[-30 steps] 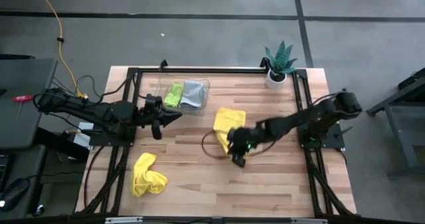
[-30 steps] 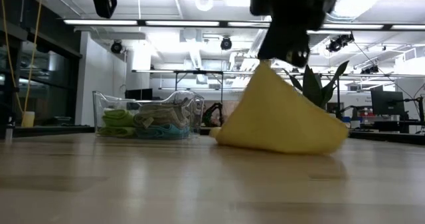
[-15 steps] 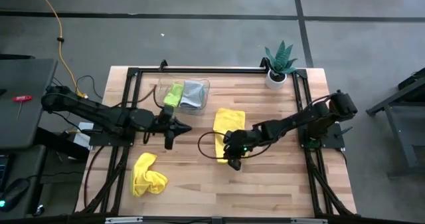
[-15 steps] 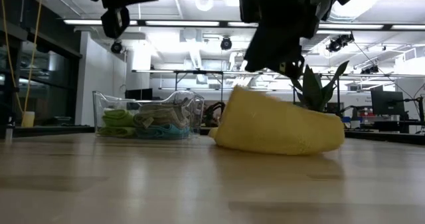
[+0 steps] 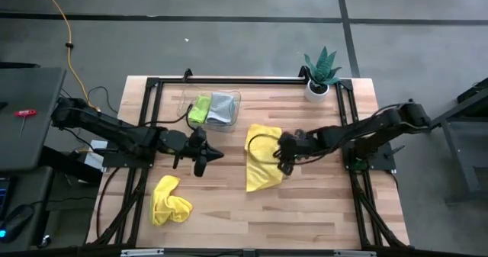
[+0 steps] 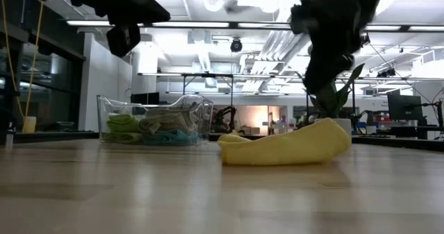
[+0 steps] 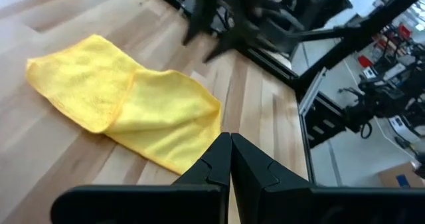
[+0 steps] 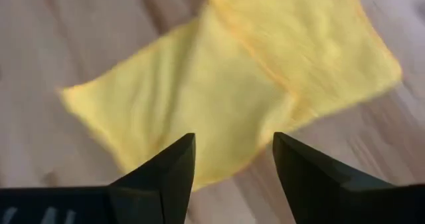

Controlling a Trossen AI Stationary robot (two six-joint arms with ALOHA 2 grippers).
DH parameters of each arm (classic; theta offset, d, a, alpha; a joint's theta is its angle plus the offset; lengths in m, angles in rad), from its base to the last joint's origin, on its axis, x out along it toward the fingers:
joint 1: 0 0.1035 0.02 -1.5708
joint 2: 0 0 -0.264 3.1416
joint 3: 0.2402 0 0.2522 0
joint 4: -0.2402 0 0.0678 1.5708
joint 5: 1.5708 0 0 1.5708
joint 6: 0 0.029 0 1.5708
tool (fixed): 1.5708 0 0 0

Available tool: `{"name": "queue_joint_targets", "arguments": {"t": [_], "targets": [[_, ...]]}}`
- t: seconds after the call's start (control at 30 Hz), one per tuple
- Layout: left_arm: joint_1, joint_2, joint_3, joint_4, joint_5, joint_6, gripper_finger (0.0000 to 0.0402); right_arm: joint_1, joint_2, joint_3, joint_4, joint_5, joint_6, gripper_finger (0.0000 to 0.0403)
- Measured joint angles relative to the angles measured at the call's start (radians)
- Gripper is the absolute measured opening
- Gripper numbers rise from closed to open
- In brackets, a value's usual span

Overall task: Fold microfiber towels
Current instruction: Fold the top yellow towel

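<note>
While the right gripper (image 5: 284,152) hangs over the yellow towel (image 5: 263,165) in the middle of the table (image 5: 320,211), its fingers (image 8: 163,174) stand apart with nothing between them, as its own wrist view makes plain. That view looks straight down on the towel, lying partly folded, one flap lapped over the other; from above it reads only as a rough yellow patch.

The left gripper (image 5: 204,155) hovers just to the towel's left, fingers (image 7: 212,167) pressed together and empty. Its wrist view shows the same towel from the side, fold line and all, with the right arm blurred beyond it.

The low view gives what the others cannot: the towel lies low and flat on the wood, and both grippers are up off the surface.

Behind the towel and to its left, the clear tray (image 5: 229,97) holds a lime towel (image 5: 200,108) and a grey towel (image 5: 222,108); the low view also shows a teal towel (image 6: 170,138) at its bottom. A second, crumpled yellow towel (image 5: 169,200) lies well off to the front left. A potted plant (image 5: 320,75) stands at the back right.
</note>
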Motion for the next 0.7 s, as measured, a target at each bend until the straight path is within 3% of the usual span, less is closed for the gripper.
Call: {"name": "queue_joint_targets", "arguments": {"t": [0.2, 0.4, 0.57, 0.7], "targets": [[0.0, 0.0, 0.0, 0.002, 0.018, 0.001, 0.0, -0.126, -0.122, -0.277, 0.304, -0.06, 0.177, 0.0183], [0.0, 0.0, 0.0, 0.034, 0.018, 0.001, 0.0, -0.264, -0.087, -0.458, 0.605, -0.206, 0.437, 0.0173], [0.0, 0.0, 0.0, 0.061, 0.017, 0.001, 0.0, -0.282, -0.024, -0.481, 0.66, -0.312, 0.497, 0.0163], [0.0, 0.0, 0.0, 0.058, 0.014, 0.001, 0.0, -0.257, 0.022, -0.471, 0.712, -0.334, 0.516, 0.0158]]}}
